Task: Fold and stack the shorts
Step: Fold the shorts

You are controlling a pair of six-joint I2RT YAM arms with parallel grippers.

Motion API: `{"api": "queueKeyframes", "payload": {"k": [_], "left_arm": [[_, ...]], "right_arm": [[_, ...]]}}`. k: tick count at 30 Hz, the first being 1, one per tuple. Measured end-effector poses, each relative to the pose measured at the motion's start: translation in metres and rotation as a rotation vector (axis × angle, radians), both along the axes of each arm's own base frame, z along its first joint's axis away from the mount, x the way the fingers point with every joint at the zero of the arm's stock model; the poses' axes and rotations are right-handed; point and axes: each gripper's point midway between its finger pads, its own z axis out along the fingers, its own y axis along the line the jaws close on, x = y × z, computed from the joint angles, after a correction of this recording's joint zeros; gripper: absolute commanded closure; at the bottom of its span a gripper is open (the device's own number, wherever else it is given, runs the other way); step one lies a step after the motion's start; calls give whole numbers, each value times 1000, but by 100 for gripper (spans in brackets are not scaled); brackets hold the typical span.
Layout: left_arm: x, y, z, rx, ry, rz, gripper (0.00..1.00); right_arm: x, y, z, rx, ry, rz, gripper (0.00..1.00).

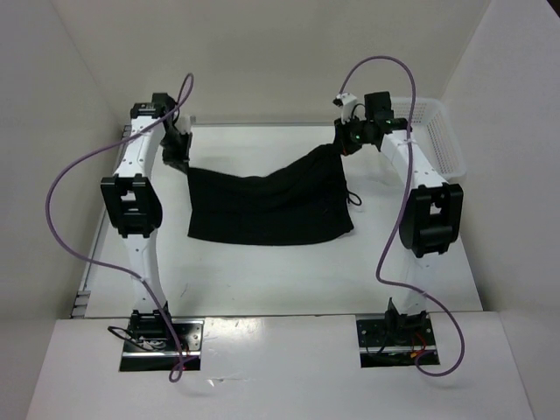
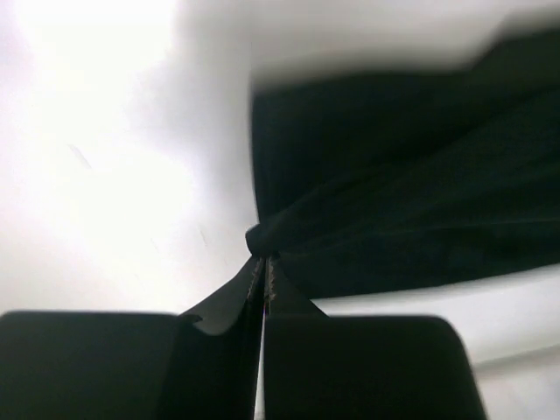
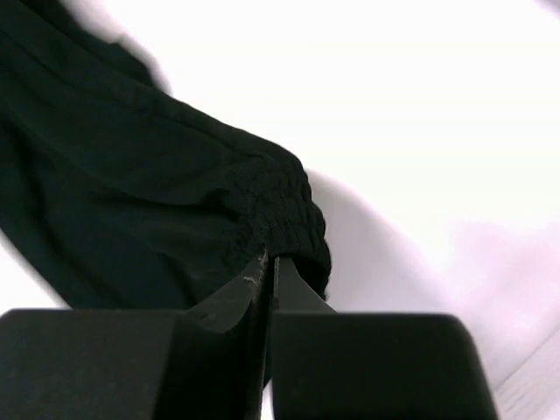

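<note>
I find the left pincer (image 2: 263, 267) clamped on one far corner of the shorts (image 1: 267, 208), and the right pincer (image 3: 268, 261) clamped on the gathered waistband corner opposite. The shorts sag between them, lower part lying on the worktop (image 1: 262, 276). I judge both corners are held to spread the cloth for folding.

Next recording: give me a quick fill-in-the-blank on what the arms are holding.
1. The left fingers are ____ on a corner of the shorts.
2. The right fingers pinch the black ____.
3. The white basket sits beside the ____ arm.
Missing words: shut; shorts; right.
</note>
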Motion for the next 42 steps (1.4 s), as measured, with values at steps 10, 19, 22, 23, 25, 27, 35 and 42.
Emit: {"api": "queueKeyframes", "payload": {"k": [10, 19, 22, 23, 25, 27, 35, 42], "left_arm": [[125, 11, 75, 74, -467, 16, 100], [2, -19, -16, -34, -5, -37, 100], [-31, -18, -32, -47, 110, -29, 100], [-37, -18, -33, -51, 128, -26, 100], [-46, -17, -29, -58, 144, -21, 100], [-48, -16, -20, -66, 132, -15, 100], [-23, 17, 25, -91, -11, 66, 100], [-96, -21, -14, -98, 215, -12, 100]], "right_arm": [[55, -42, 2, -1, -64, -144, 100], [-12, -36, -54, -52, 65, -1, 100], [-30, -38, -70, -83, 101, 33, 100], [-33, -39, -72, -90, 104, 41, 100], [-36, -40, -73, -101, 104, 56, 100], [-36, -40, -69, -110, 87, 69, 100], [-36, -53, -50, -118, 48, 100, 100], [-60, -63, -61, -167, 65, 160, 100]]}}
